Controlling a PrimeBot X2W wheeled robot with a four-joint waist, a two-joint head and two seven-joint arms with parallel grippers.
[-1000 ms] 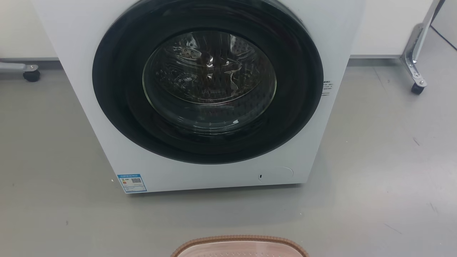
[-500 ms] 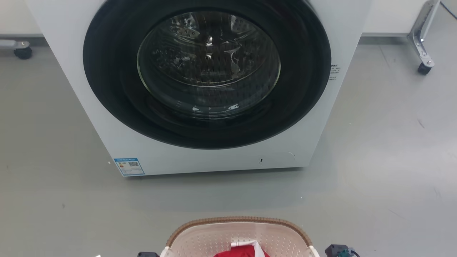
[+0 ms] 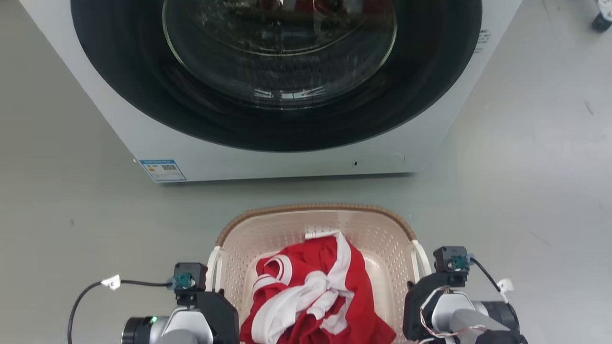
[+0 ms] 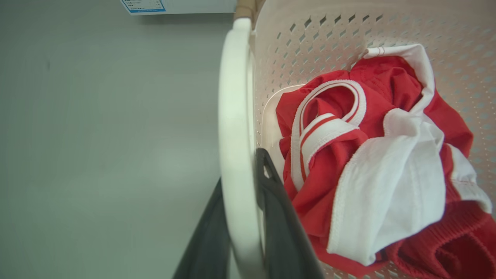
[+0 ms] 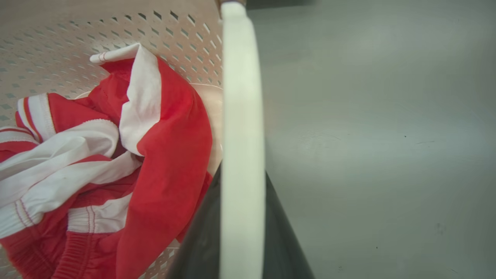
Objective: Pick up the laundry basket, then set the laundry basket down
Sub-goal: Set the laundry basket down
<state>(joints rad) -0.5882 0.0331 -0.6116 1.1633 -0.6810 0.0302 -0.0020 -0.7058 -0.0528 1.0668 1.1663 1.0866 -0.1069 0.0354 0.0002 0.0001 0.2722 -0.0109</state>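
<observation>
The laundry basket [image 3: 315, 209] is cream with perforated walls and a brown woven-look rim, and sits low in the middle of the head view. A crumpled red and white garment [image 3: 313, 286] lies inside it. My left gripper [image 3: 213, 294] is at the basket's left side. In the left wrist view its dark fingers [image 4: 285, 232] stand on either side of the white left handle [image 4: 234, 116], shut on it. My right gripper [image 3: 420, 289] is at the right side, shut on the white right handle [image 5: 242, 116]. I cannot tell whether the basket touches the floor.
A white washing machine [image 3: 287, 162] with a dark round glass door, shut, stands close behind the basket. Grey floor [image 3: 526, 191] spreads to both sides. A black caster [image 3: 601, 20] shows at the top right corner. A black cable [image 3: 81, 294] loops left of my left wrist.
The head camera has tilted down and drawn nearer the washing machine, so the whole picture shifted. The basket, its garment and both grippers have come into view at the bottom.
</observation>
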